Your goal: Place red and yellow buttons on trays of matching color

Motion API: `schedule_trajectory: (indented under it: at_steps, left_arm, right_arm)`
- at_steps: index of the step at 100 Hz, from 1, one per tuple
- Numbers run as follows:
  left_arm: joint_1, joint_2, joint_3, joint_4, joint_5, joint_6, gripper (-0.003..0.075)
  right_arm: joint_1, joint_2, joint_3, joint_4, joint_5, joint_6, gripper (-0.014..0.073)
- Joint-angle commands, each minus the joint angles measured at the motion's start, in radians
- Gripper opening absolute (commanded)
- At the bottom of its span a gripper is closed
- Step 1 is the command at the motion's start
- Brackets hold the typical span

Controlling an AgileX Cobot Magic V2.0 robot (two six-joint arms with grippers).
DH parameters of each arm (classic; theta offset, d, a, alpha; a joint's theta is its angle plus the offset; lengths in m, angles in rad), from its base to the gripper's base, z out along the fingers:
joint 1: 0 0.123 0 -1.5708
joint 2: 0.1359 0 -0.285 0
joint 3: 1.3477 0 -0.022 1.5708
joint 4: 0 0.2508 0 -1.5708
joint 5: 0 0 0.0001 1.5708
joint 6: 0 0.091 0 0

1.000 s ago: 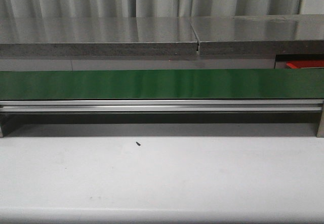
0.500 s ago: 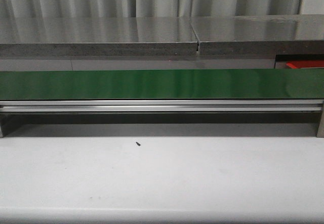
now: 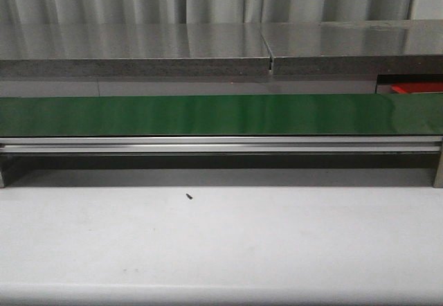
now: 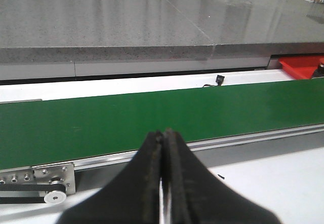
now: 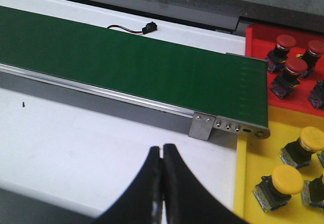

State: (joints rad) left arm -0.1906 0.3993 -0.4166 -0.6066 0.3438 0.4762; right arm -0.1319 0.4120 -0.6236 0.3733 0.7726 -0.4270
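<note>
Red buttons (image 5: pixel 287 74) are seen in the red tray (image 5: pixel 258 41), and yellow buttons (image 5: pixel 284 182) in the yellow tray (image 5: pixel 253 183) just nearer, both trays set at the right end of the green conveyor belt (image 5: pixel 152 67). The colours already match in what is shown, so these pieces are judged sorted; the trays are probably placed there so that anything carried along the belt is delivered within short reach. In the front view only a sliver of the red tray is visible at the far right, and the belt is seen bare along its whole length.

No button is held. The right gripper (image 5: pixel 162 155) is poised over the white table (image 5: pixel 101 143) near the belt's end, its jaws pressed together on nothing. The left gripper (image 4: pixel 163 142) is likewise clenched and empty, held before the belt further left. Both are judged to be waiting for a button to arrive. A small dark speck (image 3: pixel 188 196) is noted on the table, and a cable connector (image 5: pixel 148 28) beyond the belt.
</note>
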Motion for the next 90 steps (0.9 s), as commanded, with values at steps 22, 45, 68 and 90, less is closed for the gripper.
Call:
schedule_trajectory:
  at_steps: [22, 45, 68, 90]
  left_arm:
    - [-0.009, 0.008, -0.029, -0.021, -0.066, 0.003, -0.0019]
    - [-0.009, 0.008, -0.029, -0.021, -0.066, 0.003, -0.0019]
    - [-0.009, 0.008, -0.029, -0.021, -0.066, 0.003, -0.0019]
    - [-0.009, 0.008, -0.029, -0.021, -0.066, 0.003, -0.0019]
  right_arm:
    - [0.003, 0.006, -0.021, 0.015, -0.069, -0.009, -0.0117]
    - [0.059, 0.000, 0.012, -0.013, -0.177, 0.007, -0.0117]
    - [0.177, -0.099, 0.176, -0.298, -0.401, 0.288, -0.0117]
    - [0.196, -0.239, 0.368, -0.402, -0.516, 0.385, -0.0117]
